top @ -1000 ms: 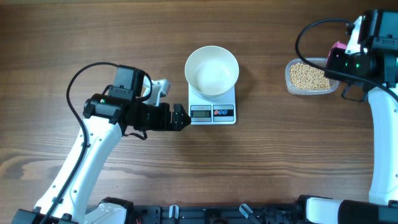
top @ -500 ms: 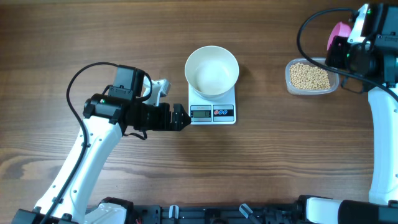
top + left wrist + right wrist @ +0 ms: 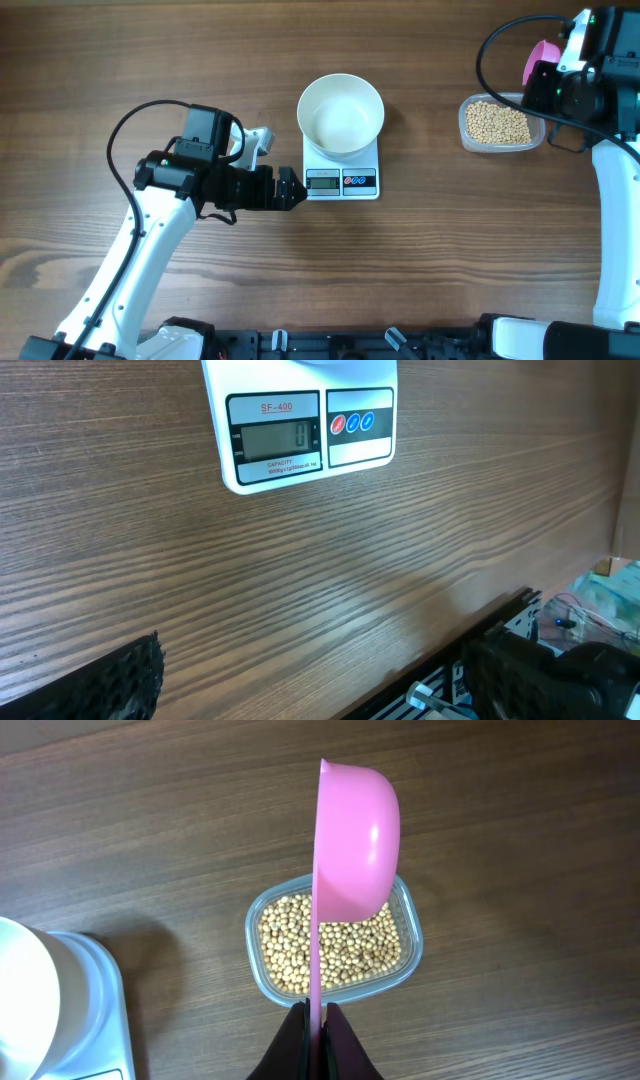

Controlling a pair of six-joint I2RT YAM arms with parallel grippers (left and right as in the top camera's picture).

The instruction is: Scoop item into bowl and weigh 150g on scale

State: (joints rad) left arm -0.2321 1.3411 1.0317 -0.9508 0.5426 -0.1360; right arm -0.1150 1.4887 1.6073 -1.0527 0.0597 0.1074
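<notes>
Beans [image 3: 335,945] lie heaped in a clear container [image 3: 497,124] at the table's right side, well apart from the white bowl [image 3: 341,113], which stands on the scale [image 3: 341,172] at centre. Above the container, the right gripper [image 3: 316,1020] is clamped on the thin handle of a pink scoop [image 3: 355,850], held edge-on over the beans. The left gripper [image 3: 293,189], jaws spread wide and holding nothing, waits just beside the scale's front left corner. From overhead the bowl looks bare and white inside, and the display appears to read zero (the digit is small). By this showing, the job is barely under way: the scoop is in hand, but every scoopful and the whole weighing remain. The scoop's hollow faces away from the wrist camera, so whether it carries any beans cannot be told, though its sideways tilt suggests not. In the overhead view the right arm covers most of the scoop, and the left wrist view cuts off the bowl entirely.
</notes>
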